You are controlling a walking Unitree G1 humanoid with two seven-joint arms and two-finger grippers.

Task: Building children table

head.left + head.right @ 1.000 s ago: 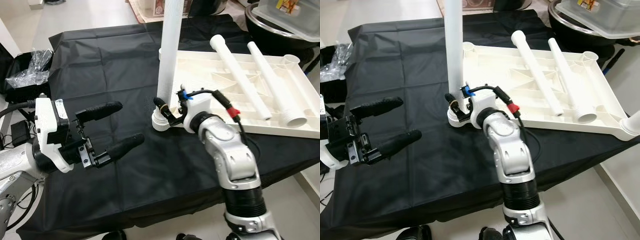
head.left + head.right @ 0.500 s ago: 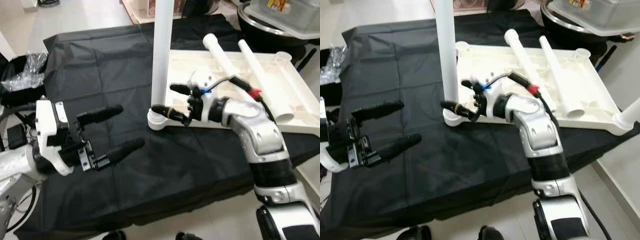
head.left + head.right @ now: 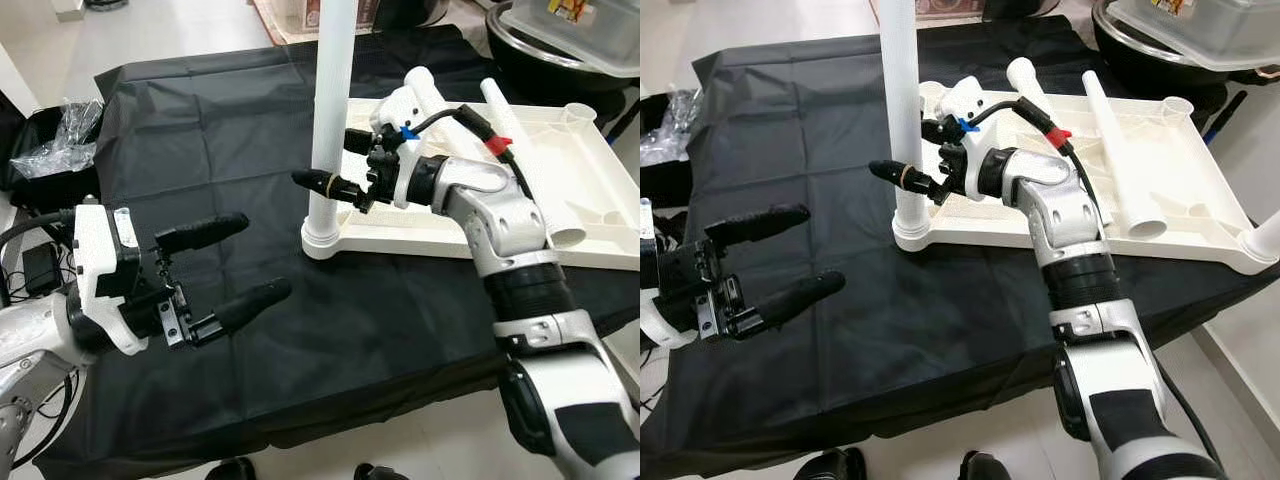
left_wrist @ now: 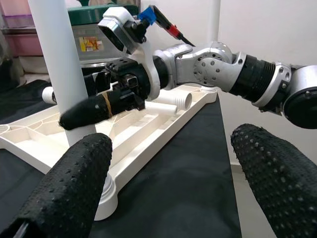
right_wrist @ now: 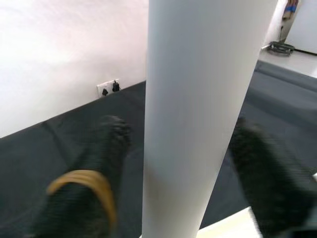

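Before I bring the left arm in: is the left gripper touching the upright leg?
No. The left gripper hovers open above the black cloth, well apart from the upright leg.

A black cloth is spread over the work surface and hangs over its near edge. At the far left, beside the cloth, a crumpled clear plastic bag is seen on a dark object. At the far right, behind the cloth, a large dark round bowl is placed, and a clear plastic container with a lid is set on top of it. A light floor is visible beyond the cloth.
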